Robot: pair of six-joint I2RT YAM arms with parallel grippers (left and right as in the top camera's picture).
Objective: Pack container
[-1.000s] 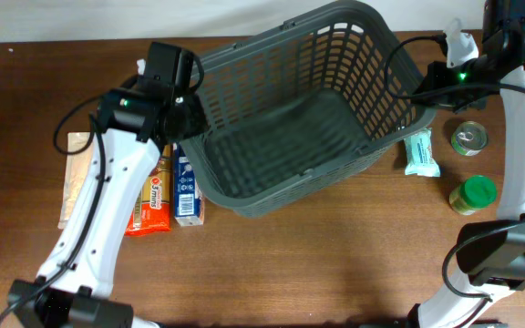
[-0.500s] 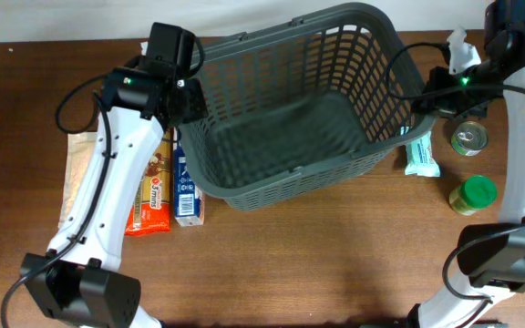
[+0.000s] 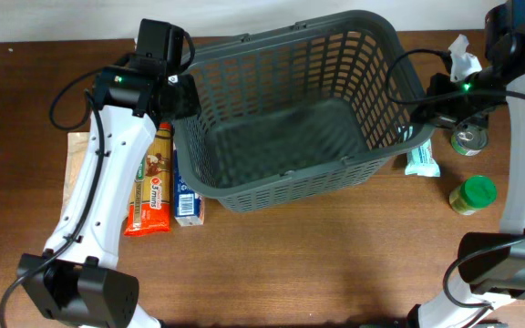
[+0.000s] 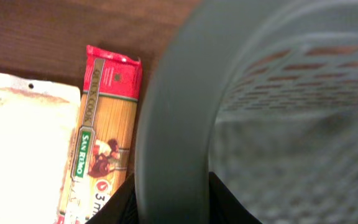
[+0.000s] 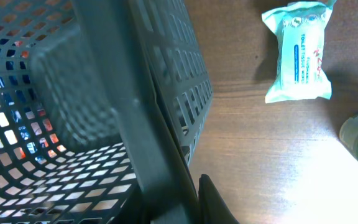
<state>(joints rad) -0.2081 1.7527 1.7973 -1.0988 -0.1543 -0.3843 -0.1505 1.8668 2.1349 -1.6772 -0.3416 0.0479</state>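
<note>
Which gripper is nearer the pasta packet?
Left. The left gripper clamps the basket rim just beside the pasta packet; the right gripper holds the opposite rim, across the basket.

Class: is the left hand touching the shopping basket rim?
Touching. The left wrist view shows the left hand clamped on both sides of the shopping basket rim.

From overhead we look straight down on the whole bench [image 3: 335, 255]. Our left wrist view presses close on the basket [image 4: 173, 124] rim at the left tool [image 4: 174, 204], with a pasta packet [image 4: 104, 143] to its left. Our right wrist view sits as close at the right tool [image 5: 173, 208], with a wipes pack [image 5: 297, 53] to its upper right. All three views share the basket.
</note>
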